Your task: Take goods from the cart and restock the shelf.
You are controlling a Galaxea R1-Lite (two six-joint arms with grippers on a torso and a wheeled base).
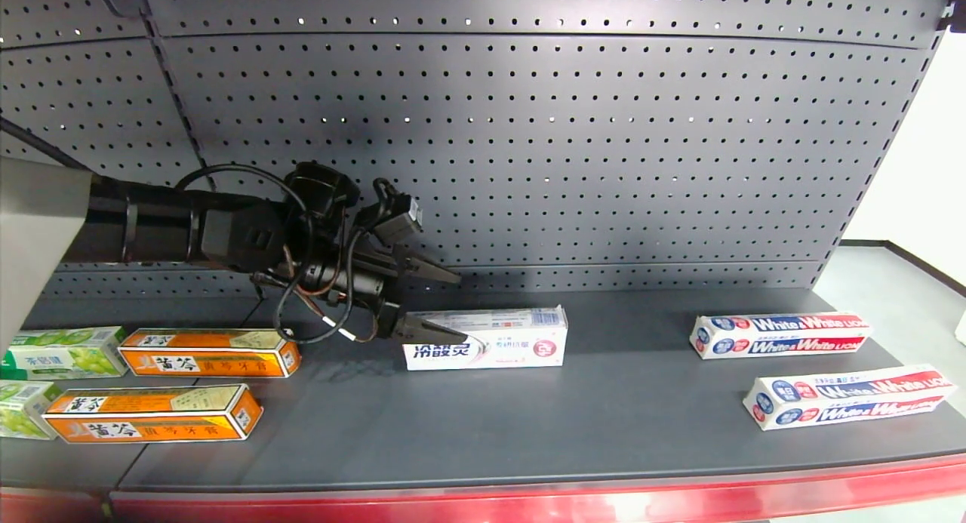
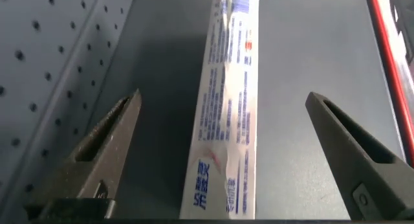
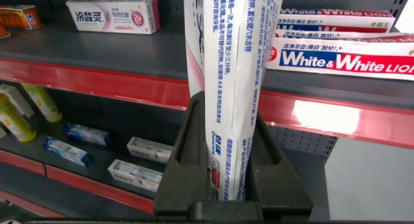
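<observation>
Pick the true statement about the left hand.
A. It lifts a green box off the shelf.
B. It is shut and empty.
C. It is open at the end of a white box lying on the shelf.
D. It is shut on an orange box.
C: the left hand has its fingers spread wide apart, and the white box lies flat on the shelf, not gripped.

Matt grey metal shelf [image 1: 528, 425]; perforated metal pegboard [image 1: 604, 168]; glossy cardboard toothpaste box [image 1: 487, 340].
</observation>
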